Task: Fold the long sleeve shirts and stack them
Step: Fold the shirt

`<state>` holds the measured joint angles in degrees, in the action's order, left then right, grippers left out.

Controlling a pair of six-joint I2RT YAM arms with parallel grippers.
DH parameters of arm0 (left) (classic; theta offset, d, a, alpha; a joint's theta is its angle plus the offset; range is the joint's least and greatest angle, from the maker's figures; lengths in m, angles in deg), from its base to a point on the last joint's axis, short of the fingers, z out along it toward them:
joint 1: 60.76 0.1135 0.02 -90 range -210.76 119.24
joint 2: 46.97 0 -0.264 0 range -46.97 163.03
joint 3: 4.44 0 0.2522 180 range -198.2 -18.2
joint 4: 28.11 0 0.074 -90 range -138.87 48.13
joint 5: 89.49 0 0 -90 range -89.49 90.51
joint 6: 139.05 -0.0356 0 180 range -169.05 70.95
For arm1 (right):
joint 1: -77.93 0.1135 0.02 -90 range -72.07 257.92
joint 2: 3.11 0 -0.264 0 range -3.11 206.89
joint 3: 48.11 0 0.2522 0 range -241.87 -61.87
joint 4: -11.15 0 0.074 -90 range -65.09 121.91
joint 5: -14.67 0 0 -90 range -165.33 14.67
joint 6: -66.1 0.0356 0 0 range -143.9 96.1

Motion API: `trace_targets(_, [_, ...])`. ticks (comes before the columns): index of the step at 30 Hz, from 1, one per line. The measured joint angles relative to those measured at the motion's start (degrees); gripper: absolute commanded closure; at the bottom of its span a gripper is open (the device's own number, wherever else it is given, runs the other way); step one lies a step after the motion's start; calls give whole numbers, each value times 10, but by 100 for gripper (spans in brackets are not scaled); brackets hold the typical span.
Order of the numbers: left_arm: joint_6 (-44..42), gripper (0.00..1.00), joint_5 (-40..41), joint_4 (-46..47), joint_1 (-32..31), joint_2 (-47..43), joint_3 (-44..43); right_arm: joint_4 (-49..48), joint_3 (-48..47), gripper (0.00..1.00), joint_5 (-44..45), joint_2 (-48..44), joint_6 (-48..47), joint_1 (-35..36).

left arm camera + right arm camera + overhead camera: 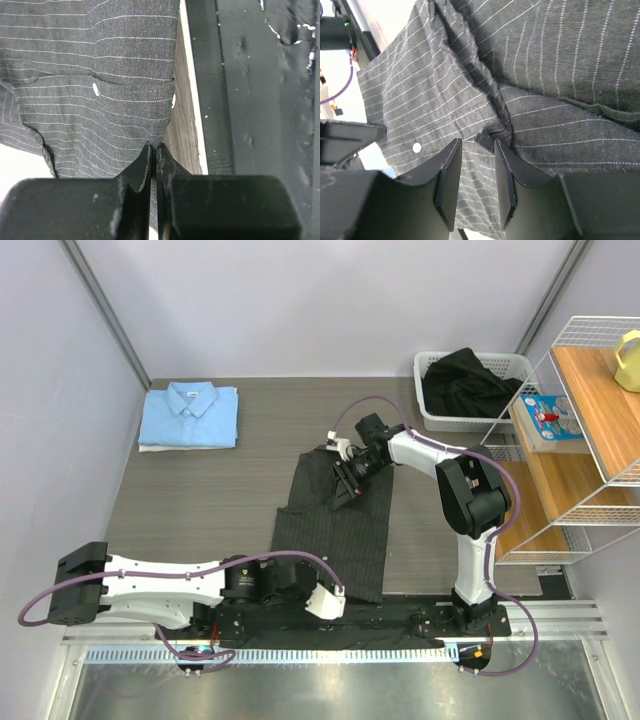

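Top external view: the striped shirt (335,530) lies spread lengthwise mid-desk, with its hem at the 6 o'clock edge of the desk (200,510). The blue shirt (190,415) sits folded in the 10 o'clock corner, well apart from it. The left tool (154,150) is at the 6 o'clock end of the striped shirt, its fingers pressed together and pinching the hem right at the desk's edge. The right tool (476,145) is at the shirt's 12 o'clock end, over rumpled folds. Its fingers stand partly spread with pinstriped cloth showing in the gap. Whether the tips press into the cloth I cannot tell.
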<state>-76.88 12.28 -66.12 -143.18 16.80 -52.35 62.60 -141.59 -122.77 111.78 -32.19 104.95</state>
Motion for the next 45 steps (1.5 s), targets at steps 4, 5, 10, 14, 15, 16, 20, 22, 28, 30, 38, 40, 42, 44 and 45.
trace_targets(4, [3,100,-8,-10,0,-7,0,51,-28,62,-5,2,-30,5])
trace_targets(5, [4,100,-9,-11,0,-7,0,57,-35,62,-7,2,-37,7])
trace_targets(10, [6,100,-14,-15,0,-7,0,81,-48,66,-17,2,-57,23])
trace_targets(14, [7,100,-18,-23,0,-10,-2,86,-48,69,-18,10,-60,34])
trace_targets(15, [7,100,-19,-25,0,-12,-2,85,-48,69,-17,15,-60,35])
trace_targets(16, [6,100,-20,-26,0,-15,-3,83,-48,69,-15,21,-60,37])
trace_targets(20, [7,100,-25,-33,0,-21,-4,63,-48,69,0,64,-61,37])
trace_targets(22, [7,100,-29,-38,0,-26,-6,60,-51,69,-10,89,-56,37])
trace_targets(28, [5,100,-38,-81,0,-57,-46,52,-41,70,-31,91,-50,36])
trace_targets(30, [1,100,-39,-98,0,-66,-76,41,-20,70,-38,80,-50,39])
trace_targets(38, [-49,100,-66,-138,46,-55,-191,17,60,70,-42,32,-37,82])
trace_targets(40, [-67,100,-81,-138,80,-42,-205,8,74,70,-38,21,-33,93])
trace_targets(42, [-88,100,-95,-137,113,-28,-210,-1,84,70,-36,14,-29,102])
trace_targets(44, [-105,100,-115,-137,149,-10,-212,-11,98,70,-34,4,-24,109])
trace_targets(45, [-112,100,-121,-136,163,-2,-213,-14,104,70,-34,0,-22,113])
